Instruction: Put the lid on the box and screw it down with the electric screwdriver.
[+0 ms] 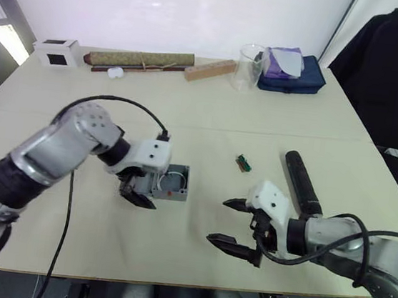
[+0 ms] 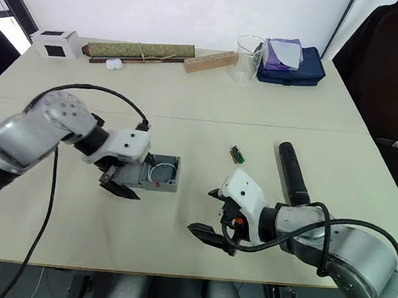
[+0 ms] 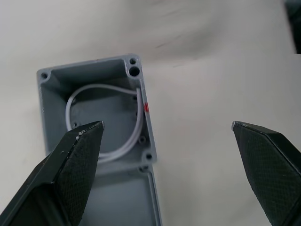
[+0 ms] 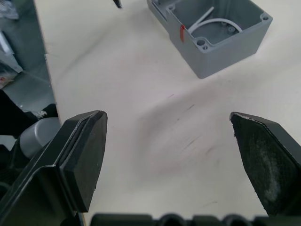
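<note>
As I watched the head views, these were my readings:

Box: the box (image 2: pixel 162 173) sat open-side up on the desk (image 2: pixel 210 114), white wire loop showing inside.
Lid: the lid (image 3: pixel 123 200) lay just beside the box, recess up, under my left hand.
Left hand: the left hand (image 2: pixel 117 184) hung over the lid with fingers spread wide, holding nothing.
Right hand: the right hand (image 2: pixel 211 213) hovered low near the front edge, wide open and empty.
Electric screwdriver: the electric screwdriver (image 2: pixel 293 175) lay flat beside my right arm.
</note>
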Robot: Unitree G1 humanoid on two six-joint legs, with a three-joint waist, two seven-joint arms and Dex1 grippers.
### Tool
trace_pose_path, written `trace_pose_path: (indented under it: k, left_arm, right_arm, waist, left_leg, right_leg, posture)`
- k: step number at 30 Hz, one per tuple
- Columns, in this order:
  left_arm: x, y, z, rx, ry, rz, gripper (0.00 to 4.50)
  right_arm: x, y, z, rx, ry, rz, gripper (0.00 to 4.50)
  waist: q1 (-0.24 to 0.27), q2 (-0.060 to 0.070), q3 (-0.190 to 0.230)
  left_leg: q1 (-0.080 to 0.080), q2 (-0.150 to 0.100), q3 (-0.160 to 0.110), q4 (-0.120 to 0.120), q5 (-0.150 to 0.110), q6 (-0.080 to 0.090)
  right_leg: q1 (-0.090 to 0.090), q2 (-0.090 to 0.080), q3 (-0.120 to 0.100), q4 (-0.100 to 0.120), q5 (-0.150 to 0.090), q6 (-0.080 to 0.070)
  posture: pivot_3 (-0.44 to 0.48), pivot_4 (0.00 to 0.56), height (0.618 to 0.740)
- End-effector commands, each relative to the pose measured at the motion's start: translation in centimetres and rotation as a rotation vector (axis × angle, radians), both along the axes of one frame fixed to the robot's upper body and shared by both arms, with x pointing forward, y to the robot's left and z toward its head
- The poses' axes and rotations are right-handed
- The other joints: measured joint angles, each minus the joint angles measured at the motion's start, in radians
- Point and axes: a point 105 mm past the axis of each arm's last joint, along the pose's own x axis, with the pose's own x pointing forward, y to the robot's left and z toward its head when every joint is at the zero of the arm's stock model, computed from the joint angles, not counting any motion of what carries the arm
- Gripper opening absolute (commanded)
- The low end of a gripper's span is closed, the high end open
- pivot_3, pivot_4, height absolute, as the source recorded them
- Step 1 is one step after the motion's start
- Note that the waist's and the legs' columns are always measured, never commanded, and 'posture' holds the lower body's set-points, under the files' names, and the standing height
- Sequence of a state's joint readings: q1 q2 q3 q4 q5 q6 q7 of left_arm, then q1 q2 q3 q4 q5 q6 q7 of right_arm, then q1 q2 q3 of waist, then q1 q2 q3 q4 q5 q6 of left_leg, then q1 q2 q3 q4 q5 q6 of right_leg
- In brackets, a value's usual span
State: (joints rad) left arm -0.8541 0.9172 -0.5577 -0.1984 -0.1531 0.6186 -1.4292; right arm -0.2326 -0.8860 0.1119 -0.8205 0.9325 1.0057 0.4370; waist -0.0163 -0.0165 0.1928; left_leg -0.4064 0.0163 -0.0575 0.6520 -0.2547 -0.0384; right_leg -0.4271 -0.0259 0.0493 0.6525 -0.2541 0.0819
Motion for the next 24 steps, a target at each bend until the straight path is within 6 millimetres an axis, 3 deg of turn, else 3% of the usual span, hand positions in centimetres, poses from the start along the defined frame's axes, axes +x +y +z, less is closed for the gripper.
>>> trace_pose_path:
  k: [1, 5, 8, 15, 18, 24]
  left_arm:
    - [1.4, -0.4, -0.7, 0.043, -0.04, 0.023, 4.48]
    - [1.3, -1.7, -1.9, 0.062, 0.002, 0.026, 4.48]
    - [1.8, -2.0, -2.2, 0.065, -0.015, 0.043, 3.79]
    - [1.7, -2.1, -2.7, 0.083, -0.007, 0.034, 0.92]
    - [1.8, -2.1, -2.9, 0.088, -0.009, 0.037, 0.03]
    - [1.9, -2.7, -2.2, 0.08, -0.026, -0.01, 0.03]
  right_arm:
    - [-0.3, 0.7, 1.0, 0.022, -0.065, 0.024, 4.5]
    - [0.3, 0.0, 0.8, 0.018, -0.081, -0.027, 4.5]
    - [0.4, 0.1, 0.9, 0.03, -0.09, -0.038, 4.5]
    - [0.6, 0.3, 0.8, 0.048, -0.097, -0.054, 4.5]
    - [0.6, 0.4, 0.8, 0.054, -0.1, -0.065, 4.5]
    - [0.1, 0.2, 0.2, 0.041, -0.081, -0.072, 4.5]
  waist:
    - [0.0, 0.0, 0.0]
    - [0.001, 0.0, 0.0]
    - [0.002, 0.0, 0.0]
    - [-0.001, 0.0, 0.0]
    - [0.001, 0.0, 0.0]
    - [0.003, 0.0, -0.001]
  left_leg:
    - [0.0, 0.0, 0.0, 0.0, 0.0, 0.0]
    - [0.0, 0.0, 0.0, 0.0, 0.0, 0.0]
    - [0.0, 0.0, 0.0, 0.001, 0.0, 0.0]
    - [0.0, 0.0, 0.0, 0.001, 0.0, 0.0]
    - [0.0, 0.0, -0.001, 0.001, 0.0, 0.0]
    - [0.0, 0.0, 0.0, 0.002, 0.0, 0.0]
  right_leg:
    - [0.0, 0.0, 0.0, 0.0, 0.0, 0.0]
    - [0.0, 0.0, 0.0, 0.001, 0.0, 0.0]
    - [0.0, 0.0, 0.0, 0.001, 0.0, 0.0]
    - [0.0, 0.0, 0.0, 0.002, 0.0, 0.0]
    - [0.0, 0.0, 0.0, 0.002, 0.0, 0.0]
    - [0.0, -0.001, 0.0, 0.002, 0.0, 0.0]
  posture:
    - [0.0, 0.15, 0.74]
    - [0.0, 0.15, 0.74]
    - [0.0, 0.15, 0.74]
    - [0.0, 0.15, 0.74]
    - [0.0, 0.15, 0.74]
    - [0.0, 0.15, 0.74]
